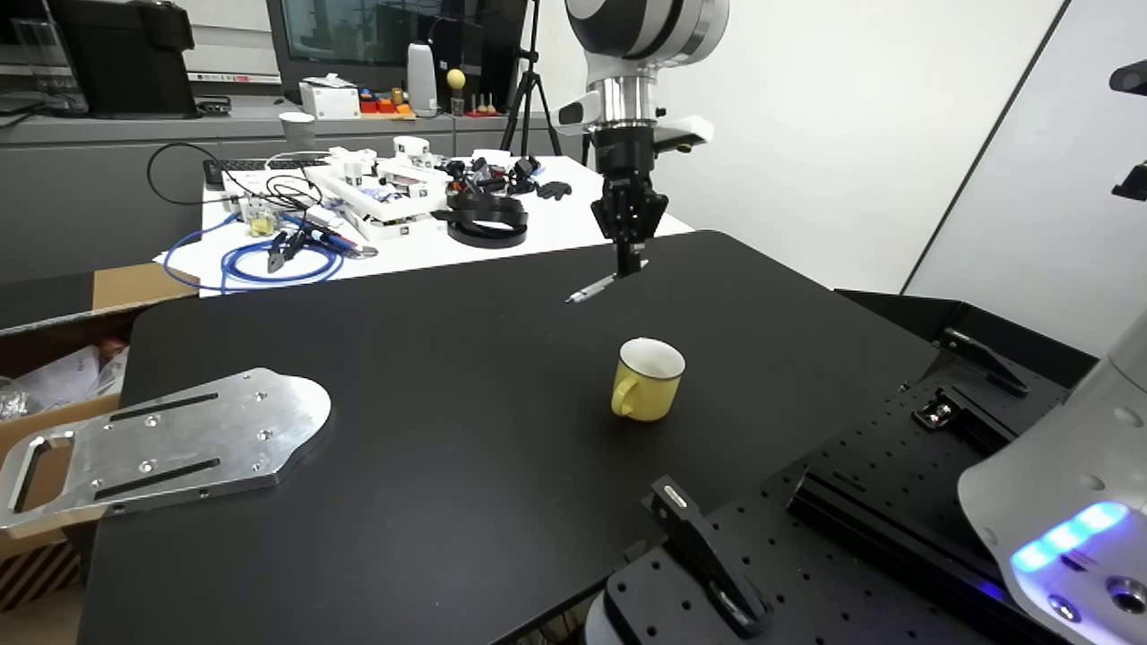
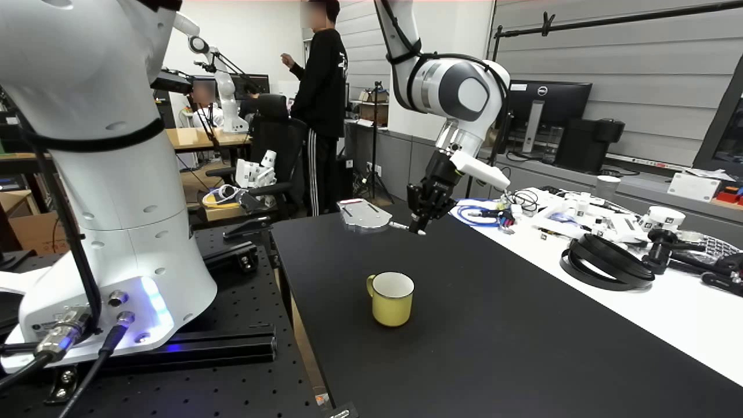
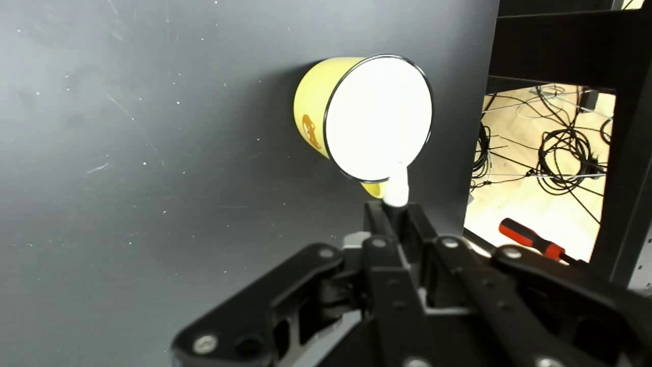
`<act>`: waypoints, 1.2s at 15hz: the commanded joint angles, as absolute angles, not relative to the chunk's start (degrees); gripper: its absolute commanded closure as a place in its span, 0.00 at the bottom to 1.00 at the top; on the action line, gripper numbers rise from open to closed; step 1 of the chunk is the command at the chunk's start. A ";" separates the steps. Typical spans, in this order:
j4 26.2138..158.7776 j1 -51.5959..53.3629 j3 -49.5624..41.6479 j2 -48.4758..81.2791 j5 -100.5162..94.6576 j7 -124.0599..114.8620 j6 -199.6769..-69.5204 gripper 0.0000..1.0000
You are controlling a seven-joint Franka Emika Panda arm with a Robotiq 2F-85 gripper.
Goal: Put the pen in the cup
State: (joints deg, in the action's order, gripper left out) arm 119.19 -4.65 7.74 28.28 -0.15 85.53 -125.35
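Gripper [image 1: 631, 266] has the pen [image 1: 593, 289] pinched, up in the air apart from the cup [image 1: 652, 391]. Cup's just sitting upright.

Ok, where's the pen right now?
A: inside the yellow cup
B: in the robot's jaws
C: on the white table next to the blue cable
B: in both exterior views the pen sticks out from between the jaws, apart from the yellow cup.

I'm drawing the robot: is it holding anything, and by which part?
Yes, the gripper holds the pen, pinched off its middle, toward one end.
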 commanded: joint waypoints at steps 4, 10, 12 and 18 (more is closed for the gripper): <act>119.23 -2.88 5.54 27.93 -5.19 83.16 -126.22 0.97; 120.33 -1.75 3.05 27.94 -11.49 80.74 -128.65 0.97; 120.86 -1.14 2.29 28.02 -14.20 79.11 -128.99 0.97; 122.30 0.45 1.13 28.35 -21.28 74.05 -129.83 0.97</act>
State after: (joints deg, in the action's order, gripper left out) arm 121.08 -1.00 2.29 28.69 -17.74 78.27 -128.68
